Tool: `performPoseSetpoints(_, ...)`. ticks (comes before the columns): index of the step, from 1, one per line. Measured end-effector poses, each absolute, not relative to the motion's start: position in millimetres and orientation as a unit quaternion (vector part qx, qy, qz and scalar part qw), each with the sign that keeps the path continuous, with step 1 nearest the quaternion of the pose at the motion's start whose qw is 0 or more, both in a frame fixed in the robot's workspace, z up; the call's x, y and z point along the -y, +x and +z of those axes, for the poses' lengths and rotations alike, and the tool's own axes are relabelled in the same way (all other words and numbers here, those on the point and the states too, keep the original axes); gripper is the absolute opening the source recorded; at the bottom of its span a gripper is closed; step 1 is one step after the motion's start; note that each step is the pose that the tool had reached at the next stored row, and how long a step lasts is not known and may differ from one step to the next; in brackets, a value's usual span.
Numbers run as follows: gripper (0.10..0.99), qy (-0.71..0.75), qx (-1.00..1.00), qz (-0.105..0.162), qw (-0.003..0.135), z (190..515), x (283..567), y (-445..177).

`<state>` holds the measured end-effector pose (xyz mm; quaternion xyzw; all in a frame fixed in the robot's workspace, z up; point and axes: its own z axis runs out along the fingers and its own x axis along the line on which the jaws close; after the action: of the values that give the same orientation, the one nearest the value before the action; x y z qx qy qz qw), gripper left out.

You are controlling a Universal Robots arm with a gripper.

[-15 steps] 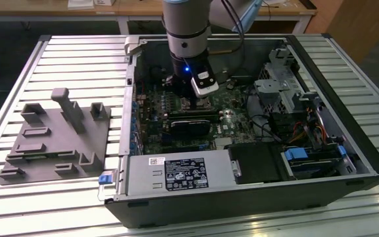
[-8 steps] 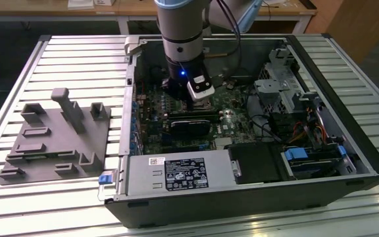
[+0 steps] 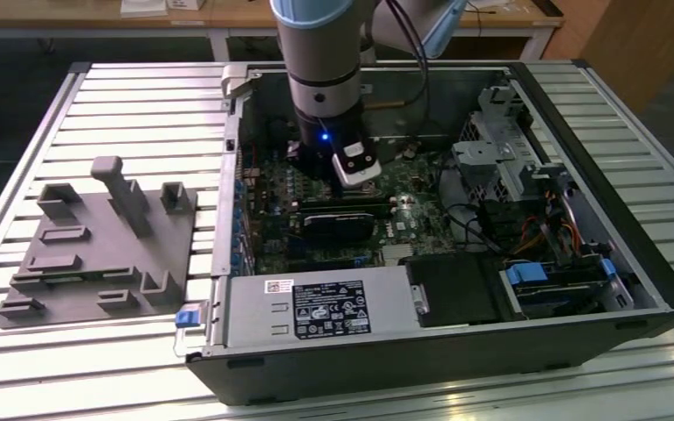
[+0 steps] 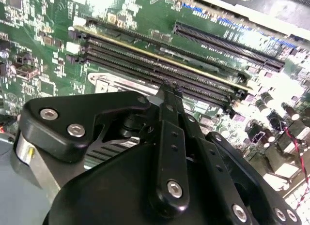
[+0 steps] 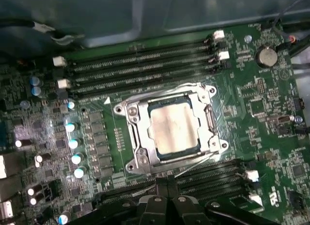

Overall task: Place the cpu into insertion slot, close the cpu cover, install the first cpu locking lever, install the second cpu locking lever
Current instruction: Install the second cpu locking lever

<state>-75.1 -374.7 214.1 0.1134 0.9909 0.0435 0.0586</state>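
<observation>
One open computer case (image 3: 618,263) is seen on a slatted table (image 3: 103,114), the arm (image 3: 319,53) reaching down into it. On the green motherboard (image 5: 271,123), the cpu (image 5: 173,129) lies flat, face up, seated in the insertion slot (image 5: 140,147), framed by the cpu cover (image 5: 206,119). The gripper (image 4: 170,89) is held just beside the socket, fingers pressed together, nothing gripped.

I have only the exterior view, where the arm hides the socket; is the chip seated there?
Observer: Yes; in the first wrist view the chip lies flat, pale face up.
Operator: Thank you; is anything closed over it?
Observer: A silvery frame lies flat around it.
Operator: And is anything held?
Observer: No; in both wrist views the gripper is shut, with nothing between its fingers, beside the frame, over the memory slots.
</observation>
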Motion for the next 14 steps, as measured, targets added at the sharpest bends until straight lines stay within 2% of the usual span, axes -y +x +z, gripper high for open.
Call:
performPoseSetpoints(3,0.106,0.113,-0.99,0.059,0.057,213.5,376.8,-76.2)
performPoseSetpoints(8,0.106,0.113,-0.99,0.064,0.056,212.1,384.9,-78.1)
performPoseSetpoints(14,0.106,0.112,-0.988,0.087,0.053,208.7,388.7,-84.7)
